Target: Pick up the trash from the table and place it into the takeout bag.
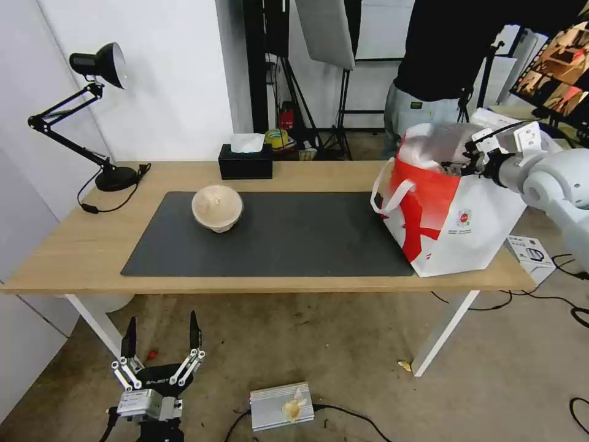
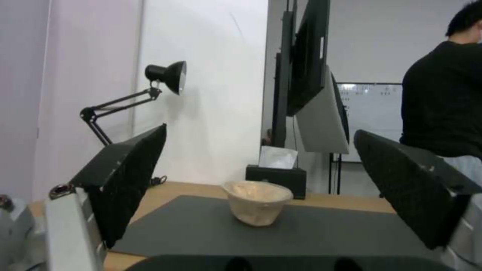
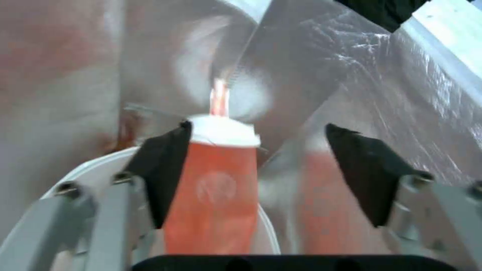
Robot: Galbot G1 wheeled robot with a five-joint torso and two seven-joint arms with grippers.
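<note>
The white-and-red takeout bag (image 1: 454, 215) stands at the right end of the light-wood table (image 1: 67, 252). My right gripper (image 1: 457, 162) reaches into its mouth. In the right wrist view this gripper (image 3: 261, 173) is open amid the foil lining (image 3: 351, 75). The red drink cup (image 3: 216, 188), with white lid and straw, stands against one finger (image 3: 160, 169), over the white bowl's rim (image 3: 75, 177). A beige bowl (image 1: 216, 207) (image 2: 257, 201) rests on the dark mat (image 1: 276, 239). My left gripper (image 1: 161, 337) hangs open below the table's front edge, its fingers (image 2: 125, 177) framing that bowl from afar.
A black desk lamp (image 1: 98, 67) stands at the table's far left, with a black tissue box (image 1: 245, 161) at the back edge. A person in black (image 1: 442, 55) is behind the bag. A silver box (image 1: 281, 405) and cables lie on the floor.
</note>
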